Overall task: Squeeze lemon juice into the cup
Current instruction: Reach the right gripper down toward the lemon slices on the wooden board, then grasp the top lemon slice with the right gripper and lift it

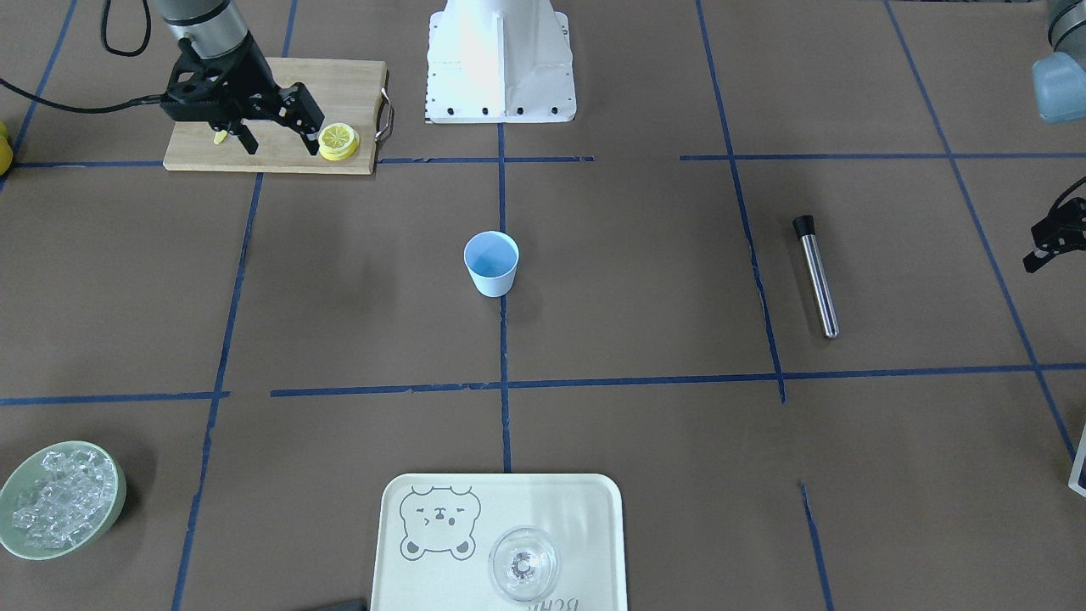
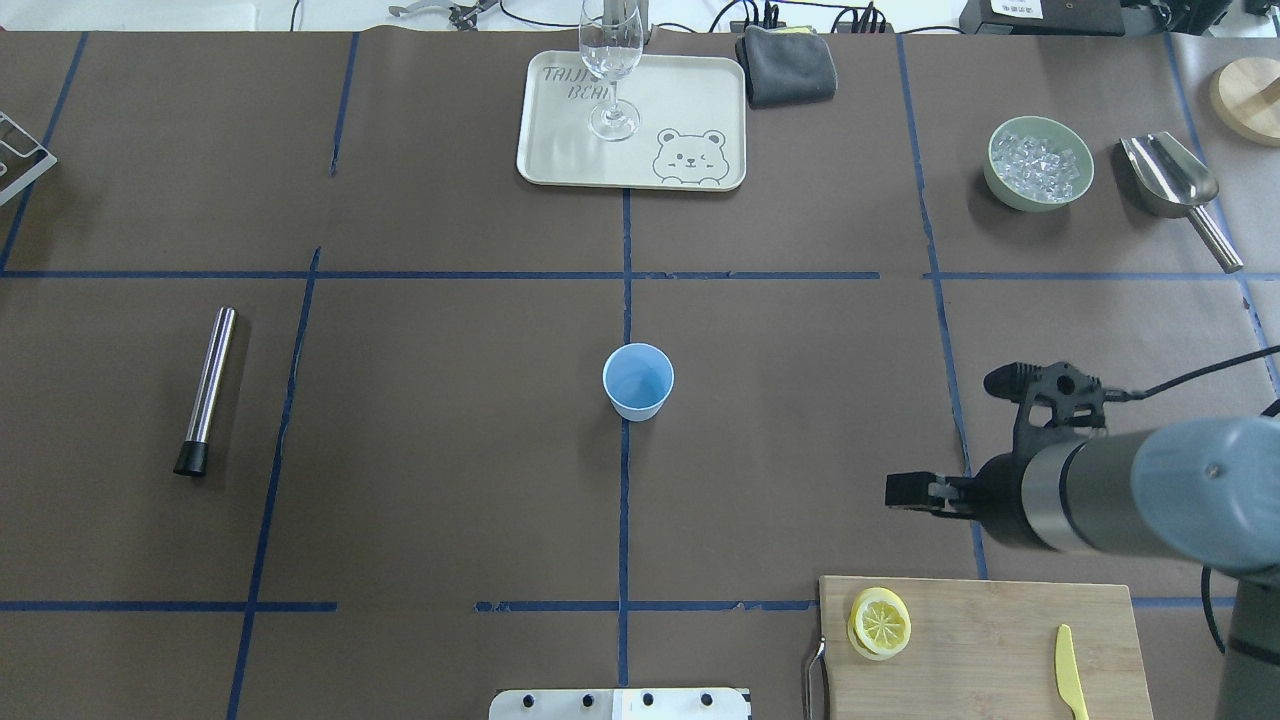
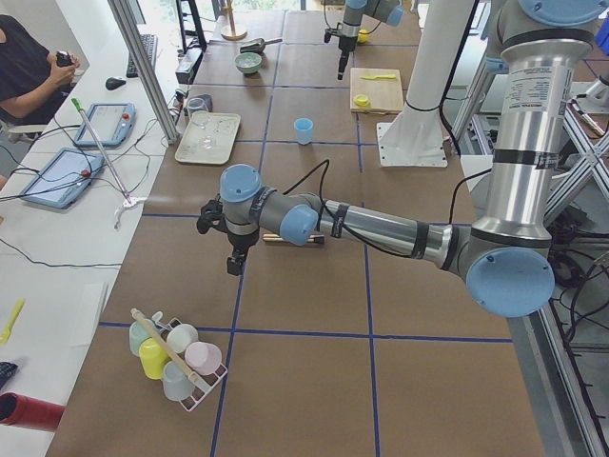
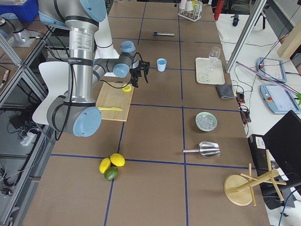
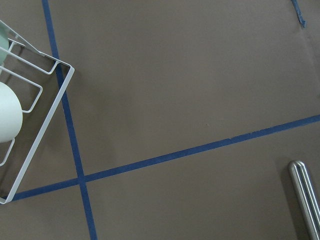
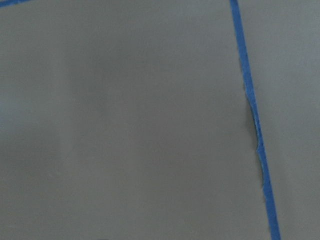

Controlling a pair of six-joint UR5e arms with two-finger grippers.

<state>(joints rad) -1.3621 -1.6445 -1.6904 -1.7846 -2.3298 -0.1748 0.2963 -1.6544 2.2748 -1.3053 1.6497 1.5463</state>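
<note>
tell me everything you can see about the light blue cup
The cup is small, light blue, plain-walled and handleless, tapering to a narrower base; it looks like plastic. It stands upright, mouth open, and looks empty inside. It sits near the middle of the brown table cover, right on a blue tape line. Nothing else touches it.

My table [image 2: 450, 480], brown with blue tape lines, carries the cup [image 2: 638, 381], board [image 2: 1000, 640], tray [image 2: 560, 150], steel tube [image 2: 207, 388], bowl [image 2: 991, 165] and scoop [image 2: 1170, 180].

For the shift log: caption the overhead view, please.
Right gripper, open, hangs near the board; lemon on it, cup mid-table.
</note>
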